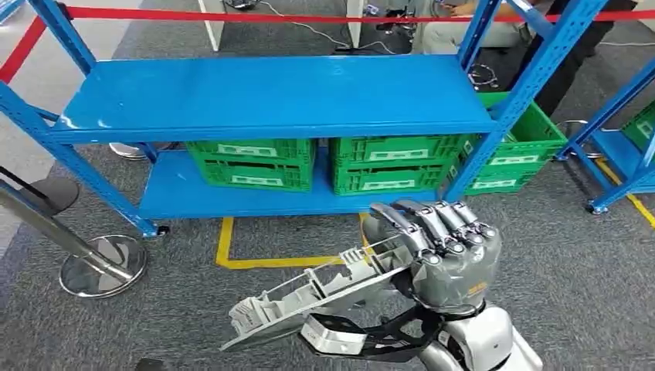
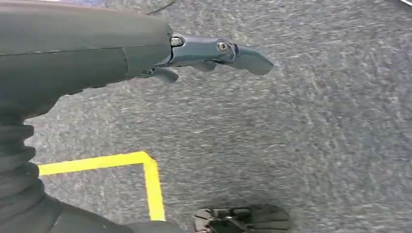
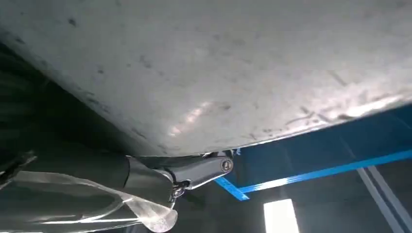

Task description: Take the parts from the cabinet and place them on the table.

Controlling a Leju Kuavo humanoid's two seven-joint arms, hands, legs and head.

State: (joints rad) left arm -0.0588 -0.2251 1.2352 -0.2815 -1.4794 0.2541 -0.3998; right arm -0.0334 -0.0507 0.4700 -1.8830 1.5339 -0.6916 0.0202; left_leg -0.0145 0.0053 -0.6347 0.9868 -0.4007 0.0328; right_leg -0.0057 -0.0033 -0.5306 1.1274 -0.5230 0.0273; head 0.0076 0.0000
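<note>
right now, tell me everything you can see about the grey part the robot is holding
The grey part is a long, pale grey piece that looks like cast metal, with ribs and open pockets along its upper face and a toothed end pointing lower left. It tilts, rising toward the right hand, whose fingers curl over its upper end. It hangs above the grey carpet, in front of the blue rack. Its underside is flat, dull and scuffed.

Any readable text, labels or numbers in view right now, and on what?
None can be read.
White labels on the green crates under the blue shelf: too blurred.
Small orange mark on the right hand holding the grey part: too small.
</note>
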